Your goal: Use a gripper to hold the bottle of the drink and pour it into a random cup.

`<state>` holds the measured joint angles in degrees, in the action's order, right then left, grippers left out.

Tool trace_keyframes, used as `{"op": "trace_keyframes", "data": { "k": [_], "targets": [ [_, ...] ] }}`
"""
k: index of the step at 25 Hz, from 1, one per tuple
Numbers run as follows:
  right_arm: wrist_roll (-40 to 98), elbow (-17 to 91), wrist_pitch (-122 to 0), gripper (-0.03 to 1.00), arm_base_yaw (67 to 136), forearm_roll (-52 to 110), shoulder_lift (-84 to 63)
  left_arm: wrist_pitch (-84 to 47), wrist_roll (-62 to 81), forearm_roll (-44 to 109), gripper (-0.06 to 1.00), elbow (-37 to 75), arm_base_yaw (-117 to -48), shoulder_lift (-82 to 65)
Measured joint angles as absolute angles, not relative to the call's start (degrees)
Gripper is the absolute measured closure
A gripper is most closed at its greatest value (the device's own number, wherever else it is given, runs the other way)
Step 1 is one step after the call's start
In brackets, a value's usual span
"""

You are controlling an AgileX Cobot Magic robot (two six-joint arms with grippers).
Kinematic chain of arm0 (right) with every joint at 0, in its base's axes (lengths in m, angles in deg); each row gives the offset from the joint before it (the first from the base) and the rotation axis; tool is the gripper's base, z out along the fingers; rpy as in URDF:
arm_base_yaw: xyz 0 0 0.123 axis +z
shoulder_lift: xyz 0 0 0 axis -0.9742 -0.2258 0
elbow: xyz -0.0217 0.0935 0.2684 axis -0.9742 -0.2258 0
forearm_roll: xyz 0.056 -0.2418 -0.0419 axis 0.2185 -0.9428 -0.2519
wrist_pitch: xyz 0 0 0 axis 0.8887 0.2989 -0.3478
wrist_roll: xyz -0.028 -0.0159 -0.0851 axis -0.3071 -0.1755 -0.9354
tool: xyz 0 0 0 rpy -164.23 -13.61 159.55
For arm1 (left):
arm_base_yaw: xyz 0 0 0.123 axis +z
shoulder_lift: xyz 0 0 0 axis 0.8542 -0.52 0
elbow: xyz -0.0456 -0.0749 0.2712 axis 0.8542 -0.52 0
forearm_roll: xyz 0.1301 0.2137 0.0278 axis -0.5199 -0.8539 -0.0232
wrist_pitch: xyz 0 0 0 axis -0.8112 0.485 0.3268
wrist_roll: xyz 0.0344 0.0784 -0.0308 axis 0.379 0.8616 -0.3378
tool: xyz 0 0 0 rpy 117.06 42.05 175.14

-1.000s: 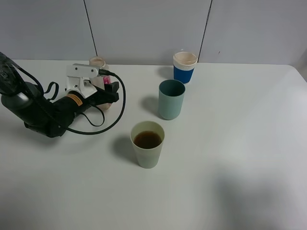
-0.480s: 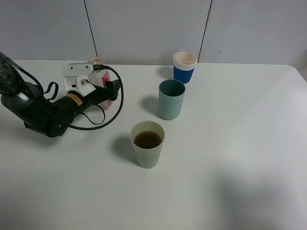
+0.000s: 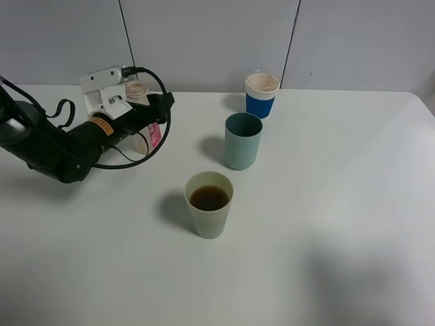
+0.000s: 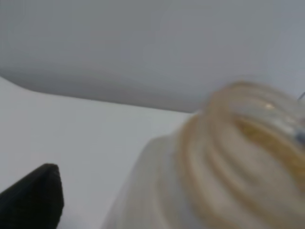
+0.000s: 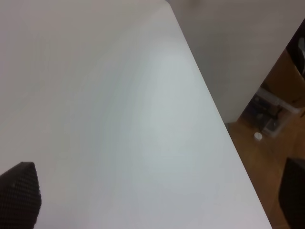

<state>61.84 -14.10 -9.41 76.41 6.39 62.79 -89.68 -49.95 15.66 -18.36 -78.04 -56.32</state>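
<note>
While the bottle [image 3: 145, 125] stands upright at ten o'clock from the pale cup [image 3: 209, 204], emptied, light and thin-walled, I'd grip its squarish body; left gripper [image 3: 158, 111] jaws look spread, right too

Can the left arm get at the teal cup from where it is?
Probably yes. The left gripper is beside the bottle, its fingers look open and hold nothing, and bare table lies between it and the teal cup. Only the bottle stands close.

A white table [image 3: 326, 224] carries the bottle [image 3: 145, 132], the cup [image 3: 209, 212], a teal tumbler [image 3: 242, 141] and a blue cup [image 3: 262, 96].
</note>
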Motion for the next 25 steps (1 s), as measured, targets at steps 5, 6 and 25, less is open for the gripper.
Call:
{"op": "trace_keyframes", "data": {
  "k": [5,6,25],
  "targets": [
    [61.84,-14.10,-9.41,-0.03,76.41,6.39,62.79,-86.36,-52.64,14.01,0.05,-18.41,-78.04,-53.61],
    [61.84,-14.10,-9.41,-0.03,76.41,6.39,62.79,-85.78,-53.05,13.74,0.05,-18.41,-78.04,-52.83],
    [61.84,-14.10,-9.41,-0.03,76.41,6.39,62.79,-80.15,-54.50,8.88,0.05,-22.00,-78.04,-34.82]
  ]
}}
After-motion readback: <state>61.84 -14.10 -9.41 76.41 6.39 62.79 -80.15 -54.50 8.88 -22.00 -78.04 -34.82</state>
